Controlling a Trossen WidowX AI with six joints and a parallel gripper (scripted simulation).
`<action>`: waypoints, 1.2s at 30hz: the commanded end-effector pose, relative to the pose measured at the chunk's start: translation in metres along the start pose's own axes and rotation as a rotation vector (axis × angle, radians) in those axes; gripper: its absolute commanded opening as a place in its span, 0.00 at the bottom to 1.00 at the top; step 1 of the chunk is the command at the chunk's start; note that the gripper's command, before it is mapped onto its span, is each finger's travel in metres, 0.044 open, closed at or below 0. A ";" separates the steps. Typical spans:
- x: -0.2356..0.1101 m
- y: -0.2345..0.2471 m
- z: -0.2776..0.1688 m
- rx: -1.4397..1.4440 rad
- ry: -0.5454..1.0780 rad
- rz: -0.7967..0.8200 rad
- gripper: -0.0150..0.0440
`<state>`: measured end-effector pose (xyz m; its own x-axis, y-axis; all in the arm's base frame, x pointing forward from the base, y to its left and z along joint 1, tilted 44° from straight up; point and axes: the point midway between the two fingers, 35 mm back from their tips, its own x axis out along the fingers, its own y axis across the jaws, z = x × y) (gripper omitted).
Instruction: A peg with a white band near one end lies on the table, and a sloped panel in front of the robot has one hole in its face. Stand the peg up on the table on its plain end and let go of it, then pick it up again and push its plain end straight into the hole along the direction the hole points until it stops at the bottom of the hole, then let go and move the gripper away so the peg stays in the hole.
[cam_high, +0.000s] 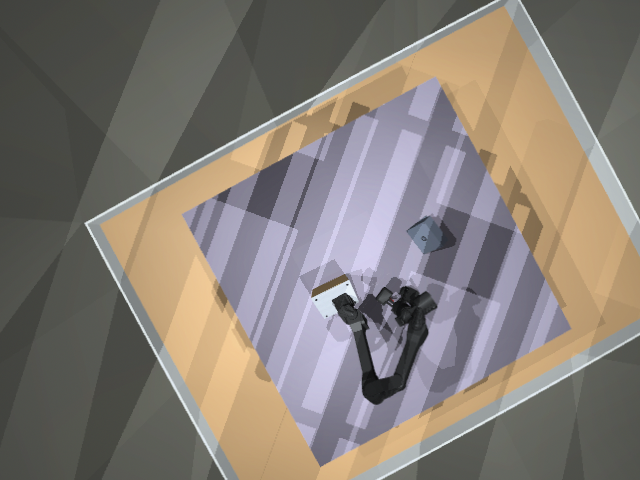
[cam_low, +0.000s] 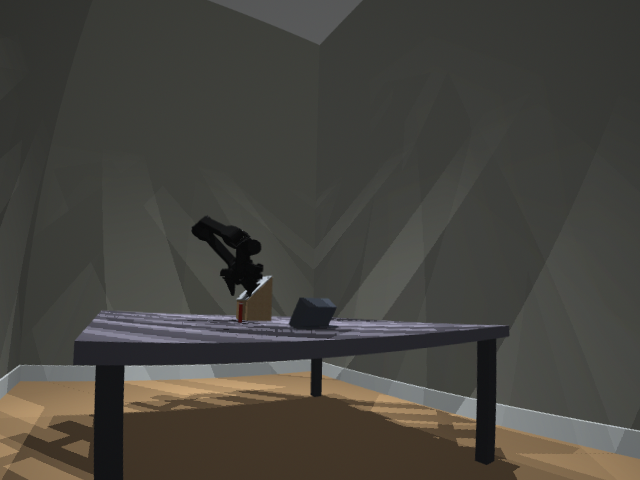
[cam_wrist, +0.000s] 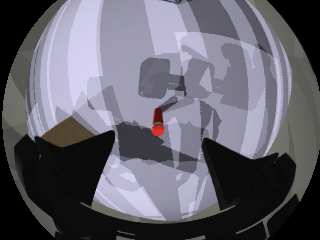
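Your jaws stand wide with nothing between them. In the wrist view, the red peg (cam_low: 240, 312) (cam_wrist: 158, 120) lies at twelve o'clock from the gripper (cam_high: 392, 303) (cam_low: 240, 294) (cam_wrist: 159, 139), roughly centred between its fingertips. The peg stands upright on the table (cam_high: 382, 170) (cam_low: 289, 347) (cam_wrist: 125, 40), below the fingers; you likely need to descend along its long axis.

In the exterior view you see dark grey walls (cam_low: 217, 103) meeting in a corner at the upper middle, beneath a lighter grey ceiling (cam_low: 289, 15). Pale baseboards (cam_low: 170, 369) (cam_high: 206, 157) edge an orange-tan floor (cam_low: 232, 379) (cam_high: 155, 268). You have a purple-grey striped table (cam_low: 217, 350) (cam_high: 258, 248) on dark, square legs (cam_low: 108, 418). From above, angular light and shadow patches cross its top, the floor and the walls.
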<state>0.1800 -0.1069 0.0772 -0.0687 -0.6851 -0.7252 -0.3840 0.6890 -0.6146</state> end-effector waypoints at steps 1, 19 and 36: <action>0.004 0.001 -0.001 -0.015 0.006 -0.001 1.00; 0.034 0.001 0.001 -0.015 0.004 0.003 1.00; 0.061 0.001 -0.002 -0.015 0.007 -0.003 1.00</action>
<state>0.1778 -0.1455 0.0385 -0.0652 -0.6889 -0.7219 -0.3873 0.6842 -0.6180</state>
